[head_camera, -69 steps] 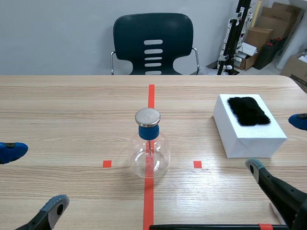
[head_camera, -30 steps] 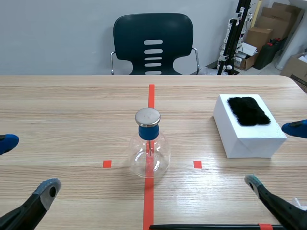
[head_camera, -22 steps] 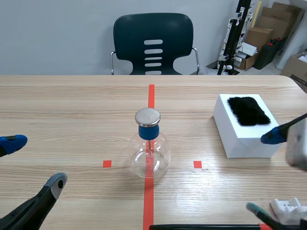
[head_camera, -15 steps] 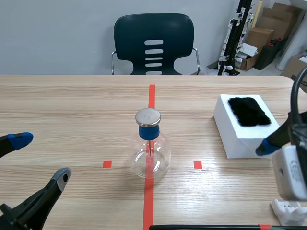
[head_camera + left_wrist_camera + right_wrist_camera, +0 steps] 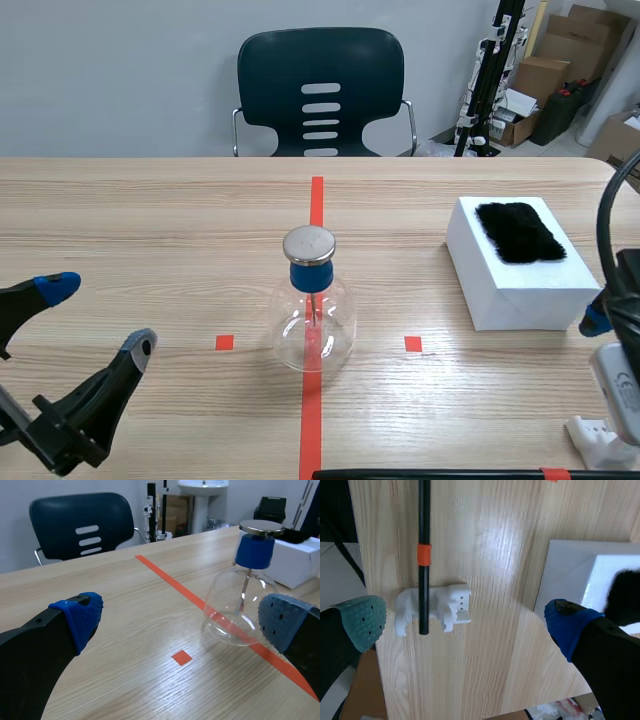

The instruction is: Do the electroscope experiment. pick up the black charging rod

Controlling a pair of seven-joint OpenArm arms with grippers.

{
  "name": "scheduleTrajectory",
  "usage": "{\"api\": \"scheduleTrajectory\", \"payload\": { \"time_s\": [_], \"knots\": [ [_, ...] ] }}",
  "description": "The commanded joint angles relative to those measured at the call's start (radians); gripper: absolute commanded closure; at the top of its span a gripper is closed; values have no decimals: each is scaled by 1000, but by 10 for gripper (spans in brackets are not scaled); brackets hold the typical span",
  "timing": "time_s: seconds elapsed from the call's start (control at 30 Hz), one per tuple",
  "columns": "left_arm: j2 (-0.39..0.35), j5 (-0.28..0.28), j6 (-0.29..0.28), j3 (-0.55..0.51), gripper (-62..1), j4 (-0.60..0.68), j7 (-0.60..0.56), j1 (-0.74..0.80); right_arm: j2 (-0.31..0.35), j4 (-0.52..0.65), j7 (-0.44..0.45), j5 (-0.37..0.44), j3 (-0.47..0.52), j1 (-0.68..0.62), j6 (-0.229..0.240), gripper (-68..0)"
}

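The black charging rod with an orange band lies along the near edge of the light wooden table. One end rests in a white plastic cradle; the other end runs out of the right wrist view. In the scene view most of the rod shows along the lower edge.

The right gripper is above that end, fingers spread wide and holding nothing, both pads apart from the rod. The scene view shows its blue pad at the right edge.

The left gripper is low at the near left, also spread wide and holding nothing.

Mid-table stands a clear glass flask with a blue collar and a metal disc top. Further right is a white box with a black fur patch on top. A dark chair stands beyond the table.
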Motion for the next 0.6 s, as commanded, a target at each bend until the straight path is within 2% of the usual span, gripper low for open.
{"api": "scheduleTrajectory", "payload": {
  "time_s": [0.0,0.13,0.23,0.33,0.43,0.57],
  "knots": [
    [9,-2,-15,4,-623,-8,-7,-18,-48,-2,-23,0,6,29,49,-679],
    [19,-2,-55,5,-623,-61,-50,-48,-211,-2,-141,-1,6,120,165,-679],
    [19,1,-76,5,-623,-78,-70,-59,-319,-3,-235,-4,6,175,165,-679],
    [20,6,-83,10,-623,-93,-85,-73,-376,-3,-278,-9,-2,208,165,-679],
    [23,34,-92,10,-623,-108,-93,-89,-402,-7,-325,-12,-45,238,165,-679],
    [31,72,-97,10,-623,-134,-139,-103,-406,-25,-378,-6,-150,287,165,-679]
  ]
}}
